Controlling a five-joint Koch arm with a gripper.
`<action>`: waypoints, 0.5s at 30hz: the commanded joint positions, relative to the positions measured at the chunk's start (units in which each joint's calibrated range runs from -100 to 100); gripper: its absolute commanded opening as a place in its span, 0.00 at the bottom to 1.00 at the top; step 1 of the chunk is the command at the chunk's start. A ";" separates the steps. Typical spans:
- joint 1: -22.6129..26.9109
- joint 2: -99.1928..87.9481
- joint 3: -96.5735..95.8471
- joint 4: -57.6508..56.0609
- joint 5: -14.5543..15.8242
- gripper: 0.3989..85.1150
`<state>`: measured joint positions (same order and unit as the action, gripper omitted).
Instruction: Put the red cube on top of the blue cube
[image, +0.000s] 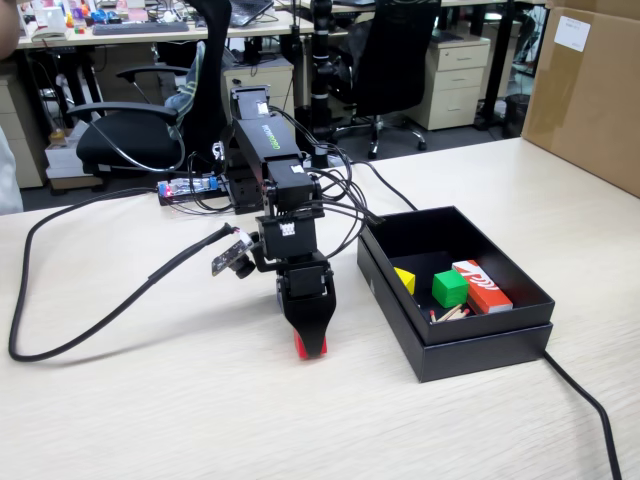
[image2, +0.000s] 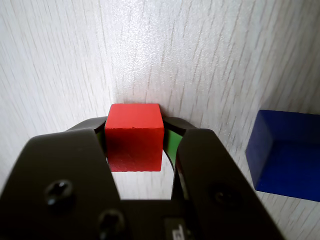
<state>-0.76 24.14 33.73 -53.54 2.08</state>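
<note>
Got the cube pinched, low over the table

Our black end effector (image2: 136, 150) squeezes the small matte red cube (image2: 134, 144) mid-table so we can carry it; the dark-blue matte cube (image2: 286, 156) waits just beside, well off every edge.

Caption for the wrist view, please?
Gripper jaws closed on the red cube on the pale table, blue cube at right.

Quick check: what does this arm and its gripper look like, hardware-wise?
The arm is all black, blocky servo segments with a green-lettered label and small white stickers. Loose black cables loop along it. The gripper has broad matte-black fingers with visible screws and a green strip inside one.
</note>
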 joint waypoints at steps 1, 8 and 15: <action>0.05 -10.43 0.90 -1.53 -0.10 0.01; -0.20 -28.67 -7.35 -1.62 -0.10 0.01; 0.15 -53.57 -25.12 -1.62 -0.05 0.01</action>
<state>-0.76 -21.42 7.26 -54.78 1.93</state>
